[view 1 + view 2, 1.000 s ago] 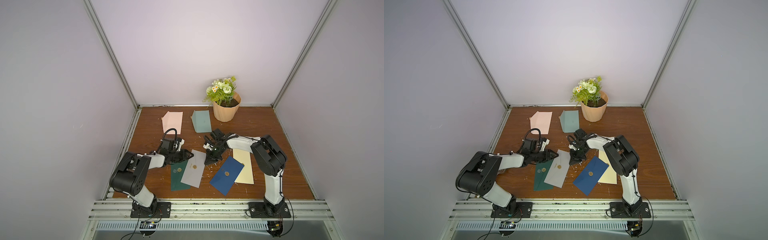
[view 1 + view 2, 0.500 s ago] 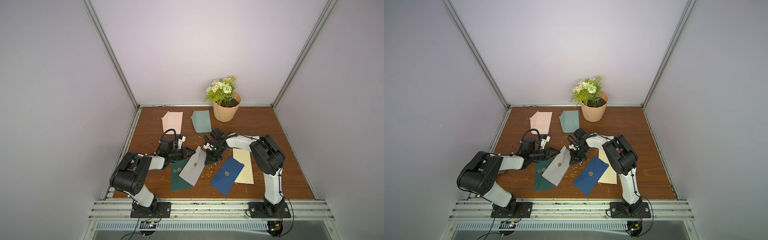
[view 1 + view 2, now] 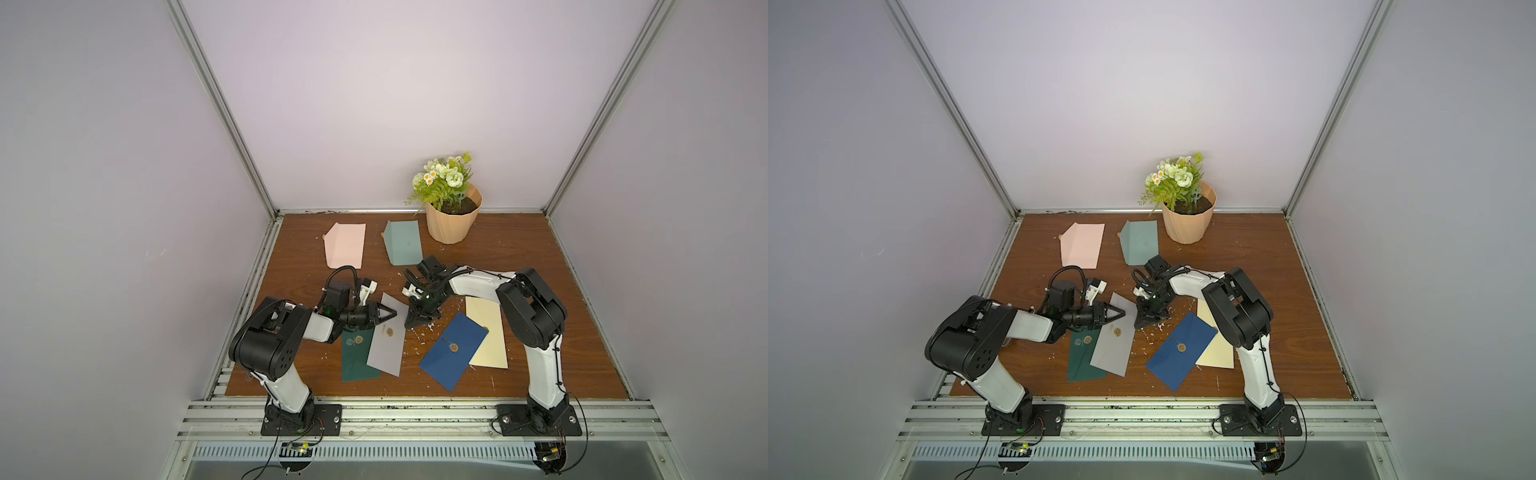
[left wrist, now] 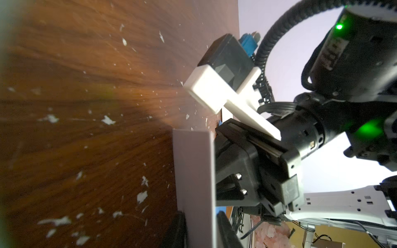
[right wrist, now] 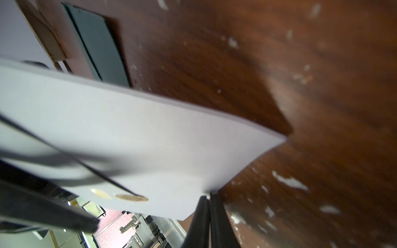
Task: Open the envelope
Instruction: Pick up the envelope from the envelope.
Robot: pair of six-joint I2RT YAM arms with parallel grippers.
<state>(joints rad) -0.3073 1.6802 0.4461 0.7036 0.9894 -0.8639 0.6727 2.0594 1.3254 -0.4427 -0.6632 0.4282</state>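
The left gripper (image 3: pixel 392 322) is closing on 1 edge of the grey envelope (image 3: pixel 386 351). Facing it, the right gripper (image 3: pixel 410 325) nips the right edge, with the gold seal (image 3: pixel 390 331) near both tips.

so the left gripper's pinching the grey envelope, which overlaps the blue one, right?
No. The grey envelope overlaps the green envelope, not the blue envelope, as both top views show. The left gripper does not pinch it yet.

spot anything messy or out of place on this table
Yes. White flecks litter the wooden table, thickest beside the grey envelope; they look like scraps or chipped finish, I cannot tell which. That envelope sits askew, partly lifted, overlapping the dark green envelope.
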